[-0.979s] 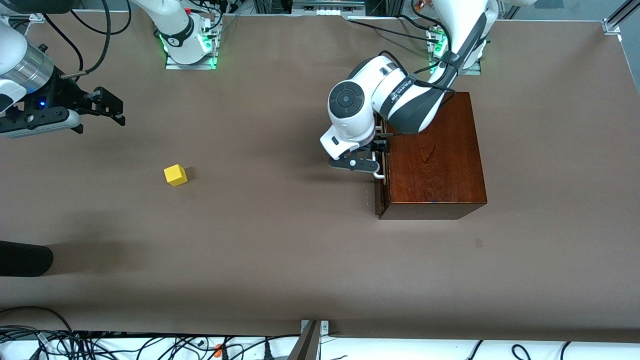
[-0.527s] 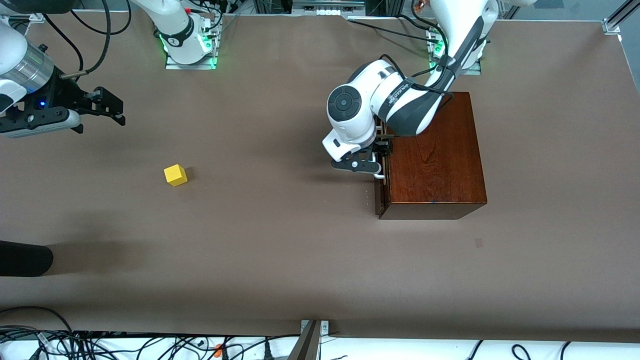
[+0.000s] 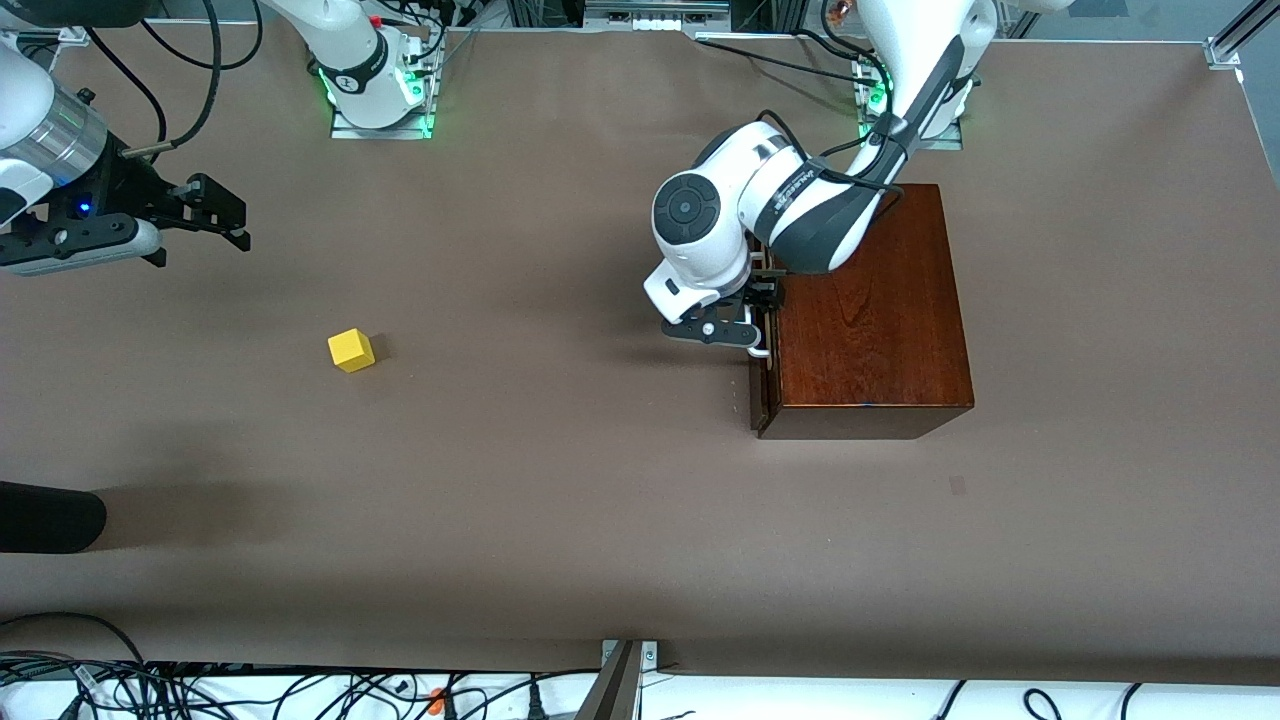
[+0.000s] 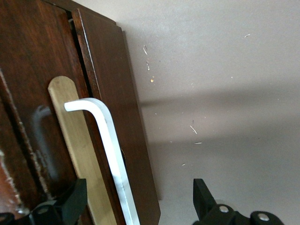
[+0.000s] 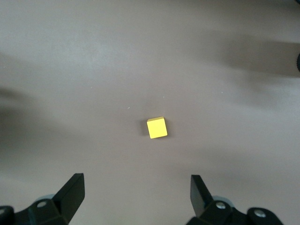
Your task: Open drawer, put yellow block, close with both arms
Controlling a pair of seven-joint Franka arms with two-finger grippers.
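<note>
Block (image 3: 350,350) on table (image 3: 560,520) toward right arm's end, wooden box (image 3: 870,320) (drawer (image 3: 760,385) barely ajar) toward left arm's

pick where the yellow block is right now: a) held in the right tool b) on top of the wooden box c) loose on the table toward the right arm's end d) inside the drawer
c: the yellow block sits alone on the bare table toward the right arm's end, apart from the wooden box, and the right wrist view shows it lying below the open right tool, not gripped.
</note>
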